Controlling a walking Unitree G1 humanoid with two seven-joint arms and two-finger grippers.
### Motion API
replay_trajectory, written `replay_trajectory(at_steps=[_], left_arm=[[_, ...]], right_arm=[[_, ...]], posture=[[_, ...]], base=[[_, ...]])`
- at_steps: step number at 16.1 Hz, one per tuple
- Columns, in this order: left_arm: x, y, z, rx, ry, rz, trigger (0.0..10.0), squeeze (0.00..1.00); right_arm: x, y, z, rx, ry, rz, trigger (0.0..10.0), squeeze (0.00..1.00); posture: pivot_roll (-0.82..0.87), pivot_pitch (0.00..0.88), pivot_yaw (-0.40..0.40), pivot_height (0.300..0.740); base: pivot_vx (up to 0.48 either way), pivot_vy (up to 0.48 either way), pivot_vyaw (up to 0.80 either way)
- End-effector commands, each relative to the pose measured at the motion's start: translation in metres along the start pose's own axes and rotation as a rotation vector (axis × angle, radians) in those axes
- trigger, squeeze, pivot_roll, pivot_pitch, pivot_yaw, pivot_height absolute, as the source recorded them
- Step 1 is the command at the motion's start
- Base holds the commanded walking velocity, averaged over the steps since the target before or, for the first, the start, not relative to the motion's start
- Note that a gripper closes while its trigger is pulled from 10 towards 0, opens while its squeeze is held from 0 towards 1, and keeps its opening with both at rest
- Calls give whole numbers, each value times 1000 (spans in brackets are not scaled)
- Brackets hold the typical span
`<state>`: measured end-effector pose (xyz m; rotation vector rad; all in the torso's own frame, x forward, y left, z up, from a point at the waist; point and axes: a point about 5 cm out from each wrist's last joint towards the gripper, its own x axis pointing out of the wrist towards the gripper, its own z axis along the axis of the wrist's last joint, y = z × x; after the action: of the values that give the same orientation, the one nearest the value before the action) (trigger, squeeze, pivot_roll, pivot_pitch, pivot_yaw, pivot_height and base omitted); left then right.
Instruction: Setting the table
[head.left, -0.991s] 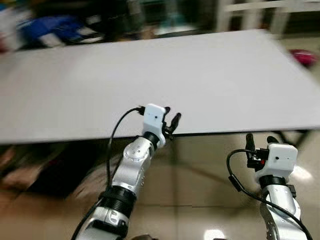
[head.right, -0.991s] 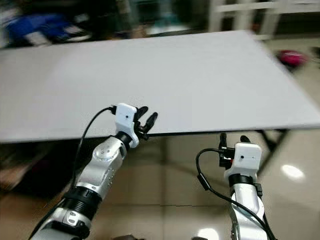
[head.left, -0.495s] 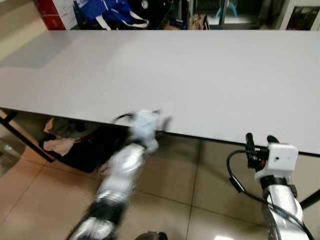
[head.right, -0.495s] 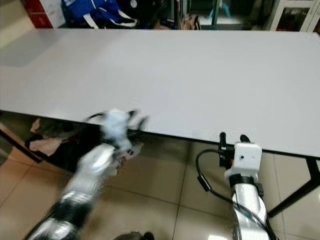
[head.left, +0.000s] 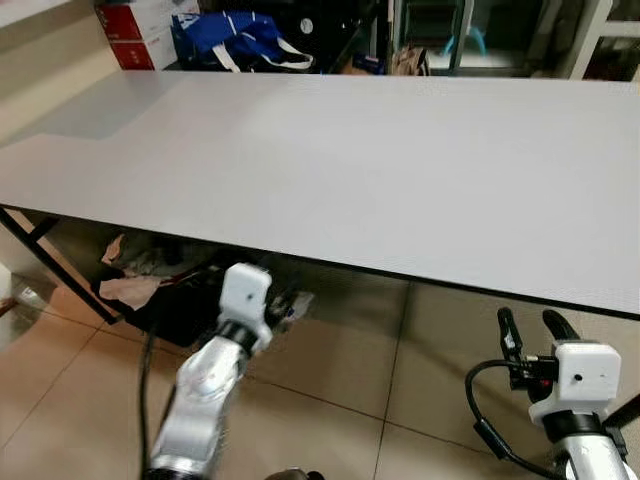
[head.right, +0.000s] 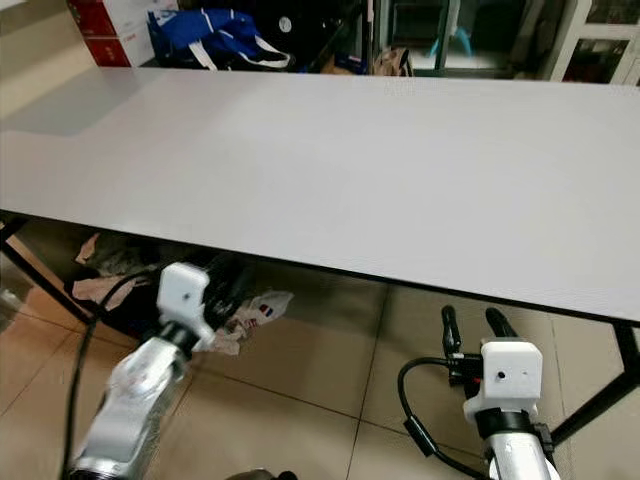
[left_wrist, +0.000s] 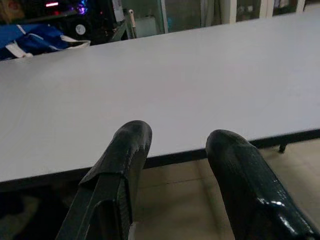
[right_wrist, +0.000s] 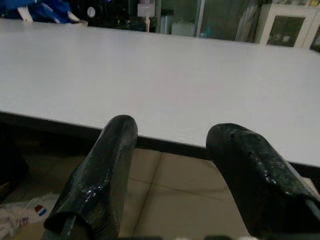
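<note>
1. The counter (head.left: 380, 170) is a broad grey top with no tableware on it; nothing to be laid out can be made out anywhere near.
2. Left tool (left_wrist: 177, 175) and right tool (right_wrist: 175, 170) both sit just in front of the counter's near edge, a little higher than its top, fingers spread wide, holding nothing.
3. Judged from this, the step is fetching: go for the dishes first, tools kept up so they don't knock the edge.
4. Bags and litter (head.left: 130, 285) lie on the floor (head.left: 340, 380) underneath; step around them.
</note>
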<state>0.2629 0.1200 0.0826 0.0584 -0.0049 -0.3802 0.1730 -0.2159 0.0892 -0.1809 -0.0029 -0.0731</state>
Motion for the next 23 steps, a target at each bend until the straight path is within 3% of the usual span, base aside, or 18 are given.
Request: replay_trajectory(at_steps=[1, 4, 13, 19, 23], left_arm=[[3, 4, 5, 9, 5, 25, 10000, 0], [8, 2, 10, -33, -3, 47, 10000, 0], [27, -1, 12, -130, 25, 47, 10000, 0], [29, -3, 12, -125, 27, 51, 10000, 0], [30, -4, 12, -85, 36, 39, 10000, 0]], right_arm=[[2, -2, 1, 14, -6, -6, 10000, 0], [7, -2, -4, 30, 17, 6, 10000, 0], [14, 0, -11, 39, 41, 9, 10000, 0], [17, 3, -2, 38, 34, -1, 10000, 0], [18, 5, 2, 35, 32, -4, 10000, 0]], posture=[[-145, 0, 101, 740], [-123, 0, 83, 740], [-135, 0, 92, 740], [-140, 0, 93, 740], [-136, 0, 94, 740]], base=[[0, 0, 0], [-230, 106, 0], [-35, 448, 0], [0, 459, 0], [0, 452, 773]])
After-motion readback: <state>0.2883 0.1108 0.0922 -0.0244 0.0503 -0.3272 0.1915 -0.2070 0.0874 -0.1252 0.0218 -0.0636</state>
